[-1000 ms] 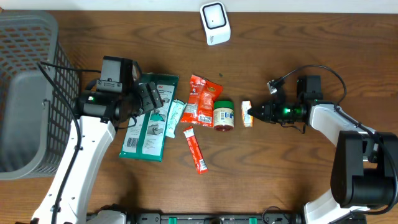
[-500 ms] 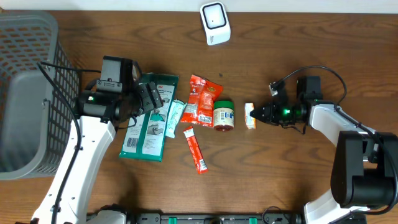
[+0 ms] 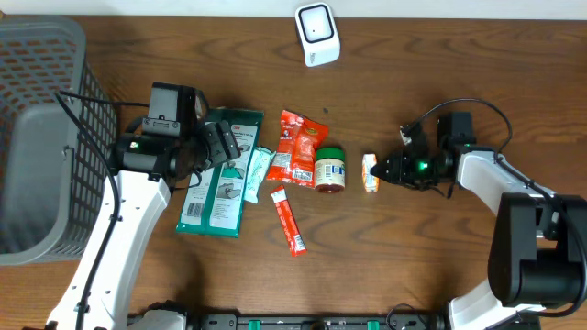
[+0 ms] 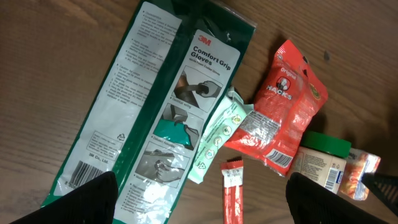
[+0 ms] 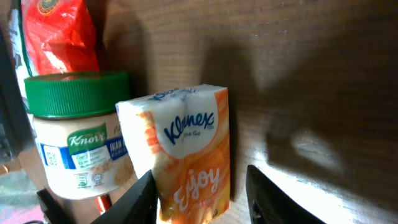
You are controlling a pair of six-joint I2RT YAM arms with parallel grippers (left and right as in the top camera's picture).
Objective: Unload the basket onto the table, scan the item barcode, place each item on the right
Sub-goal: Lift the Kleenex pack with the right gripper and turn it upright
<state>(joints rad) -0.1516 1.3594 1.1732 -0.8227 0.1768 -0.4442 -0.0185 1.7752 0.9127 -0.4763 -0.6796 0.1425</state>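
The step in hand looks like handling the pick: the right gripper [image 3: 385, 170] sits at the small orange-and-white tissue pack [image 3: 370, 171], right of centre in the overhead view. In the right wrist view its two fingers straddle the lower end of the pack. One finger overlaps the pack's edge and the other stands just clear of its side, so the jaws are spread and not pinching it. The pack rests on the desk [image 3: 440, 73], just beside the green-lidded jar [image 3: 329, 170], not touching it.

The left gripper [image 3: 218, 140] hovers spread wide over the green gloves packet [image 3: 220, 183] at centre left and holds nothing. The white scanner [image 3: 317, 34] stands at the top centre of the overhead frame, well apart from the pack.

No barcode shows on the faces of the pack in view, so scanning has probably not been done. The next move seems to call for a firm, square grip across the pack's narrow sides without nudging the jar. After that comes a lift and a carry towards the scanner, turning the pack until its coded face meets the window.
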